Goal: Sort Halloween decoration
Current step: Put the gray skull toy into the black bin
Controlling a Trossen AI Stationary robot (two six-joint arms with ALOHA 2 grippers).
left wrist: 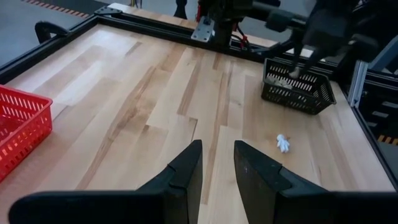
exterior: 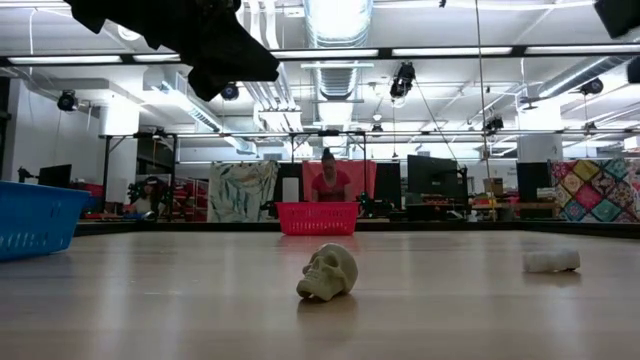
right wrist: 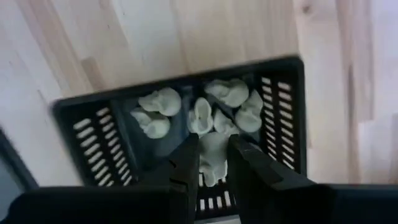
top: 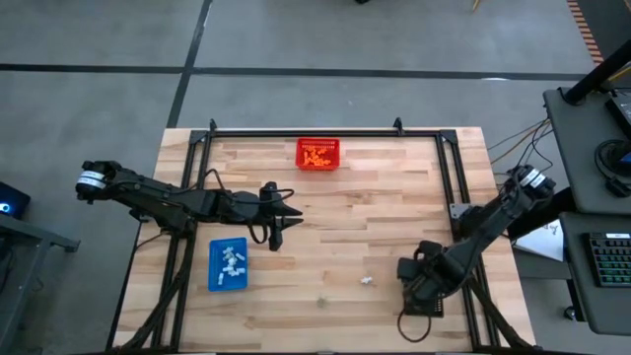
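Right wrist view looks straight down into the black tray, where the right claw hangs with a pale skull between its narrowly set fingers; it seems pinched, though I cannot tell whether the grip has let go. Several more pale skulls lie heaped on the tray floor beneath it. These trinkets look like hard little moulded pieces, light and stiff, probably a bit slick and inclined to roll on their rounded crowns, so a pinch across the sides of the head should hold better than one over the top. On the bench one skull sits alone near the front edge, beige-grey with dark eye sockets, and a small white piece, knobbly and bone-like, lies to the left of the black tray. Orange pieces fill the red basket at the far edge; white ones sit in the blue tray. Left claw hovers just beyond the blue tray, fingers narrow and empty.
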